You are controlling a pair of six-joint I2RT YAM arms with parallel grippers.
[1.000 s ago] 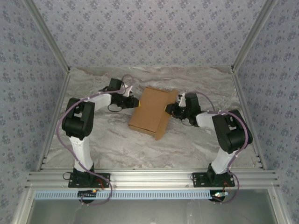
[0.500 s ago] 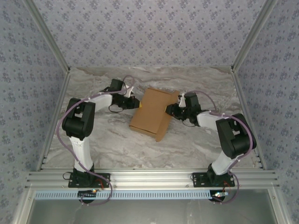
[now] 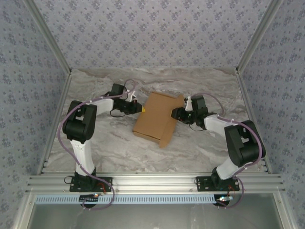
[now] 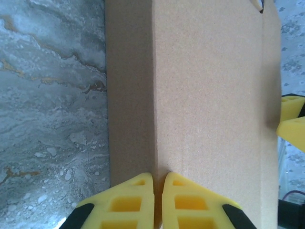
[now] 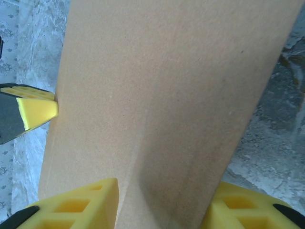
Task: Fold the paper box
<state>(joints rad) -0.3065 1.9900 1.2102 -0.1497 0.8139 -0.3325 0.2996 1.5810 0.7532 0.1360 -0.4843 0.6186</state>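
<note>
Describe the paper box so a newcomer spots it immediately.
At the middle of the marbled table lies the paper box, skewed: a flat, plain brown cardboard rectangle. Its neighbours on either side, the left hand and right hand, are black with yellow fingers.

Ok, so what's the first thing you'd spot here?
A brown paper box lies askew in the middle of the marbled table. Two robot arms reach in from either side: the left gripper shut, its yellow tips at the box's left edge, the right gripper open at its right edge.
</note>
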